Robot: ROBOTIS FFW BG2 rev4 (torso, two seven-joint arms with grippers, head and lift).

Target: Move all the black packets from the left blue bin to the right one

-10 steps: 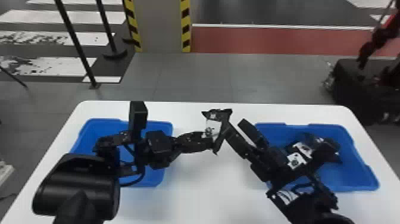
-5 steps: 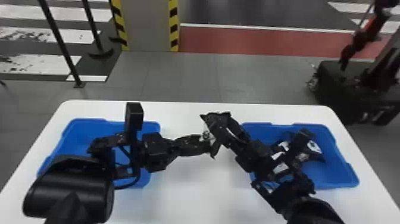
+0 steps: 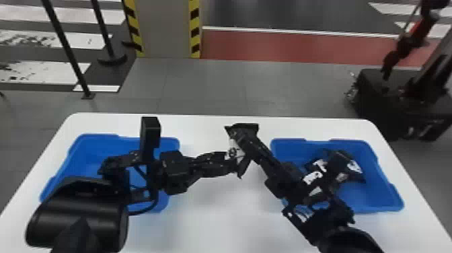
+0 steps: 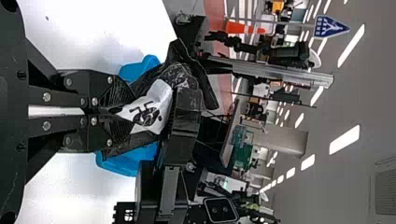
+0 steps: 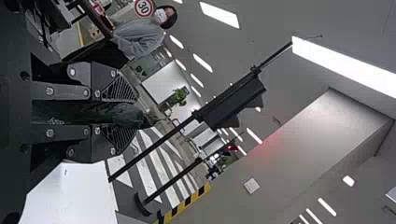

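Black packet (image 4: 156,106) is positioned above the counter (image 3: 218,222), left of the right blue bin (image 3: 373,193), where we have the left tool (image 3: 232,164) and right tool (image 3: 241,140) both clamped on it.

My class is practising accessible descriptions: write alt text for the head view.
A robot's left gripper and right gripper hold a packet between them above a white table. Below are a left blue bin and a right blue bin with at least one black packet inside.
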